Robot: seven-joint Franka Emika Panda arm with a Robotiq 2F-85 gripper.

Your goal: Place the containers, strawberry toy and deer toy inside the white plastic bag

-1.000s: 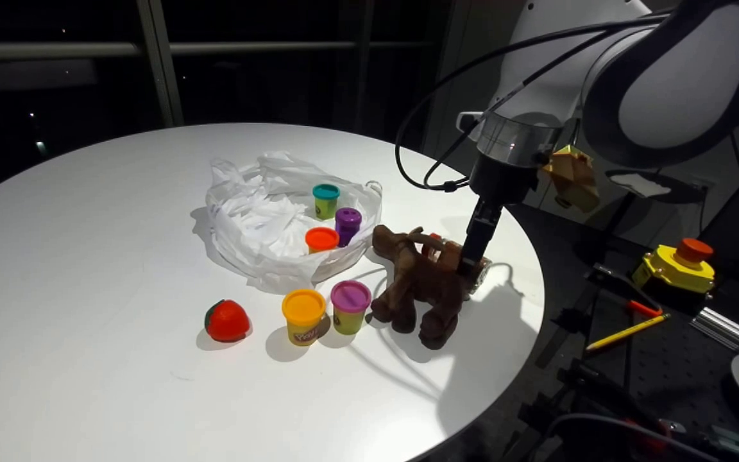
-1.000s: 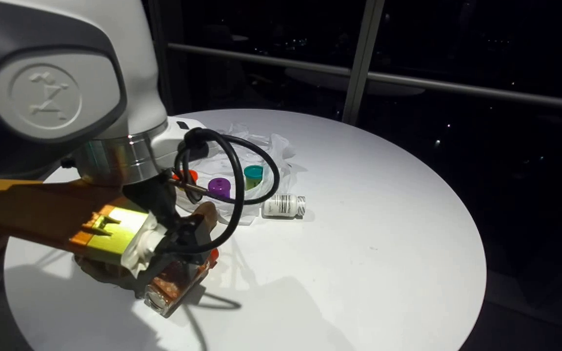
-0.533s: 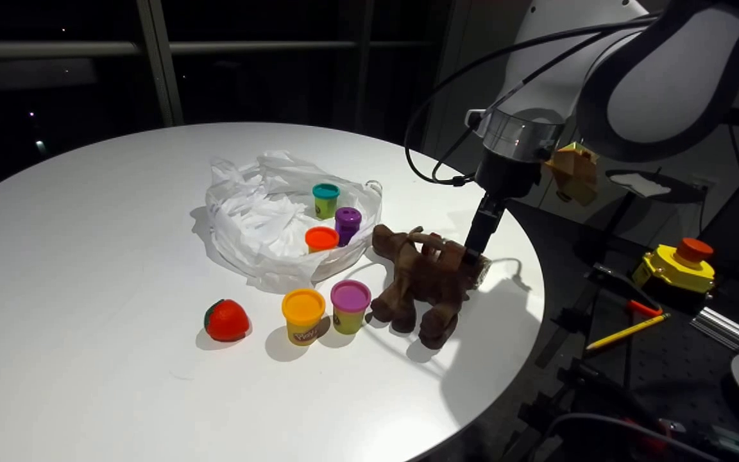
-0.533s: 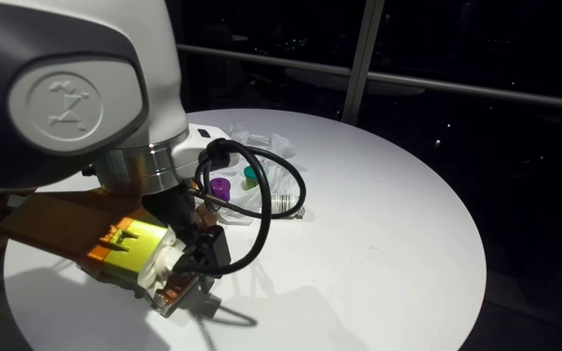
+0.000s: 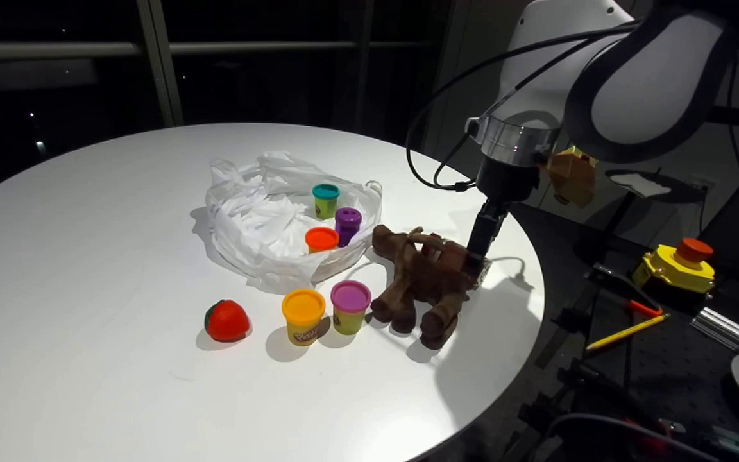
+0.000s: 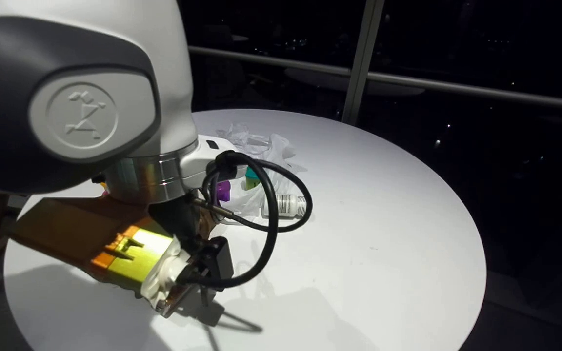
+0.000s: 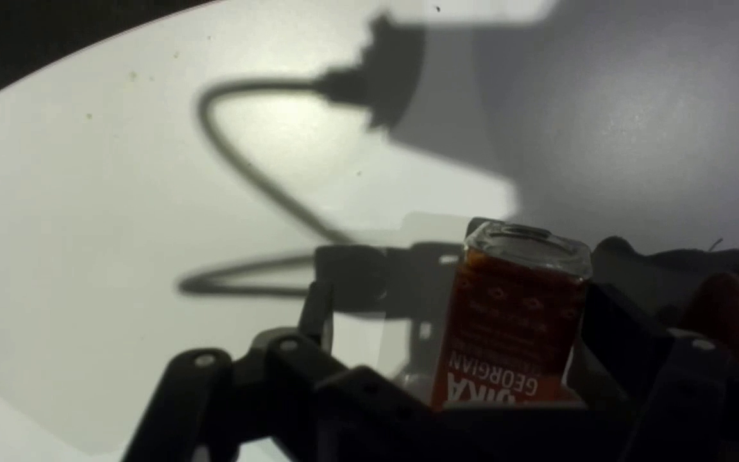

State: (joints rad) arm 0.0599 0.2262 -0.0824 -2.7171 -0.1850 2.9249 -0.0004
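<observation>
In an exterior view, the white plastic bag [image 5: 241, 256] lies splayed, we judge for easy loading, with the teal-lidded tub [image 5: 326, 201], purple tub [image 5: 348, 226] and red-lidded tub [image 5: 322, 239] inside; the strawberry toy [image 5: 227, 321], yellow Play-Doh tub [image 5: 303, 317], magenta-lidded tub [image 5: 350, 307] and deer toy [image 5: 421, 276] sit outside. In the wrist view, the gripper [image 7: 462, 305] is spread wide, gripping nothing, astride a Georgian sauce jar [image 7: 514, 321], probably to grasp it.

LIGHT: table [image 5: 119, 372] bright, near-edge glare; windows [image 5: 267, 83] dark | SHADOWS: distinct | WRIST VIEW: glass jar [image 7: 510, 321] shaded, slight blur
</observation>
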